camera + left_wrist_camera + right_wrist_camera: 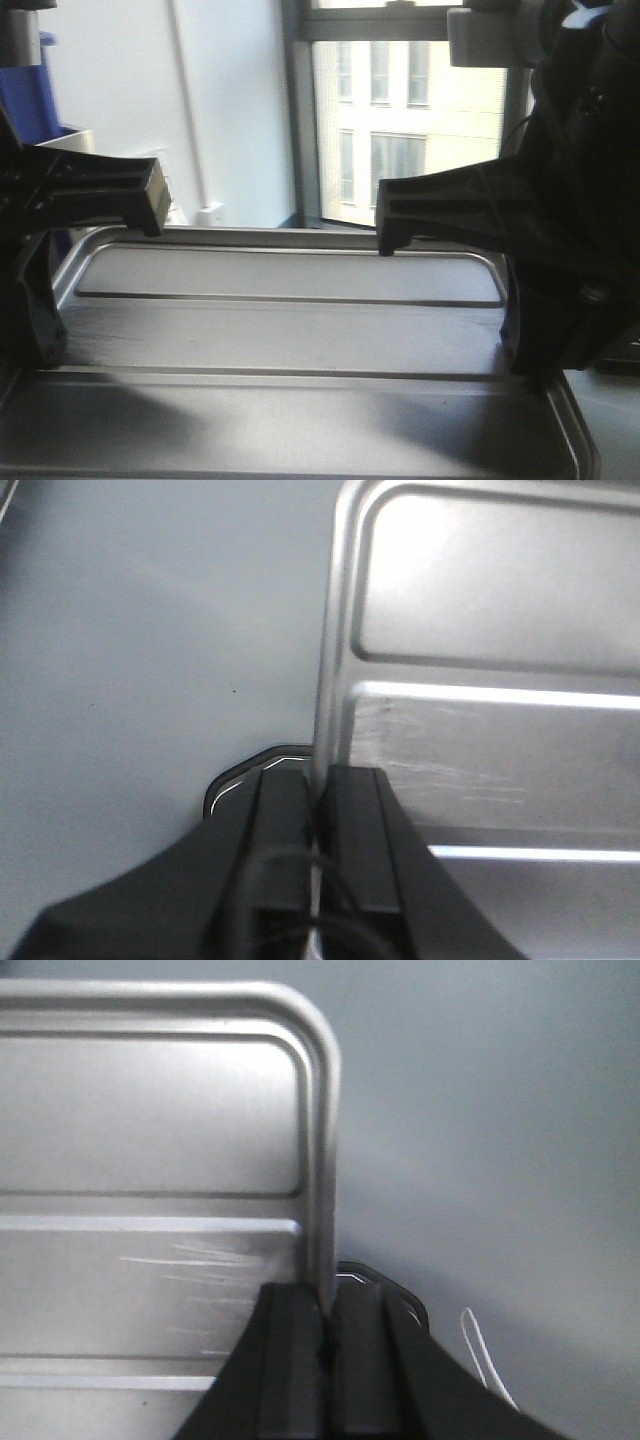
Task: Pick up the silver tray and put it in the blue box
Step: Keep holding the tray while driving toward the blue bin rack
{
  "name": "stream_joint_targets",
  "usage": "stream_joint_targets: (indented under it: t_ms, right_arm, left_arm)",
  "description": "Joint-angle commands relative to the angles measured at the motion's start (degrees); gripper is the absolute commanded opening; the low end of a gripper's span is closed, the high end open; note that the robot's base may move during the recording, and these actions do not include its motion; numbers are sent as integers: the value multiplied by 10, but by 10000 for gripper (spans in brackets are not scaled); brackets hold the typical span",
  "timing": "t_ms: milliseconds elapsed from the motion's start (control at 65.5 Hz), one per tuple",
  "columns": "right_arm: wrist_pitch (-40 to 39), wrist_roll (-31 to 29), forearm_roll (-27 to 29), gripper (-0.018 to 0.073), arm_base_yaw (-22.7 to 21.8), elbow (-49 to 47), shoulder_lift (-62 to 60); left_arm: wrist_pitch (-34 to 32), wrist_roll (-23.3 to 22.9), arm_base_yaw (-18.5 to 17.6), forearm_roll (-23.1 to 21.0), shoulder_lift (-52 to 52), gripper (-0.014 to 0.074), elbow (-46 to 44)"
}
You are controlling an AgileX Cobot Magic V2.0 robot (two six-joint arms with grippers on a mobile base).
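While the grey surface spreads beneath it, the silver tray is gripped at both short rims, likely because one hold would let so wide a sheet tip. At its 9 o'clock edge the left claw is closed tight over the rim; at 3 o'clock the right claw clamps likewise. I can partly make out the blue box behind the left claw.

The right gripper is clamped on the side rim of the silver tray, whose ridged floor spreads left of and beyond it, with grey surface to its right and a thin white wire close beside.
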Motion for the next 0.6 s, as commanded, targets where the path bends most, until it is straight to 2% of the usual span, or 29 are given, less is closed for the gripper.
stream_joint_targets:
  t_ms: [0,580]
  right_arm:
    - [-40,-4,-12,53,2,-16,-15]
    - [-39,-4,-12,53,2,-16,-15]
  left_arm:
    - [-37,-7,-7,-1,-16,-14,-16]
    - [-37,-7,-7,-1,-16,-14,-16]
